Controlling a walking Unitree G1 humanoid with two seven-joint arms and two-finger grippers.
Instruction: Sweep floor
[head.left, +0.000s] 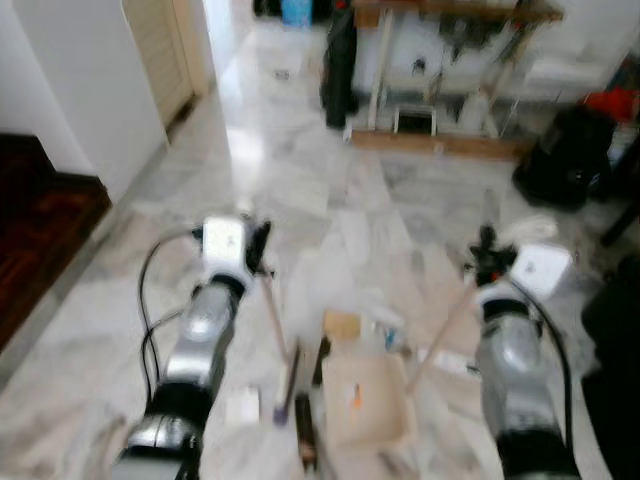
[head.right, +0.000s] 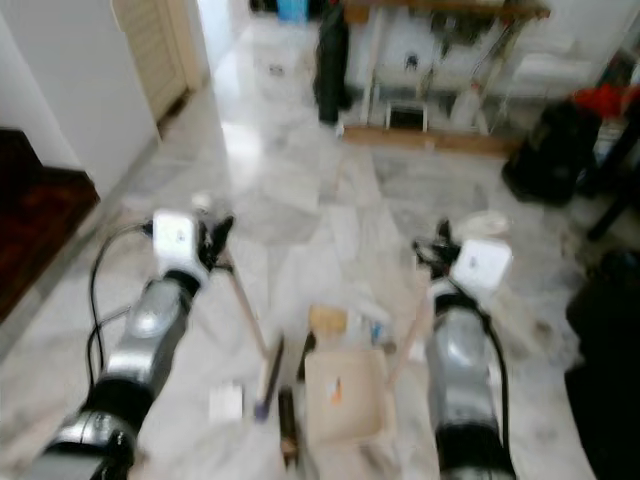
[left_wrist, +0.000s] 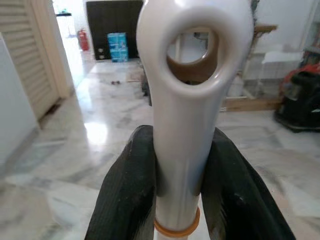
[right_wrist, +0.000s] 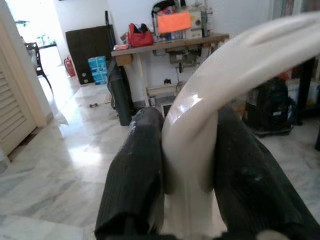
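Marble floor (head.left: 300, 200) w/ a worktop (head.left: 450, 15) far ahead. Left pincer (left_wrist: 177, 185) is clamping a white handle (left_wrist: 185, 125) w/ a hang hole; its stick is slanting down to the floor between both arms. Right pincer (right_wrist: 187, 180) is clamping a curved white handle (right_wrist: 225, 85), dustpan (head.left: 365, 400) lying below, between the pincers.
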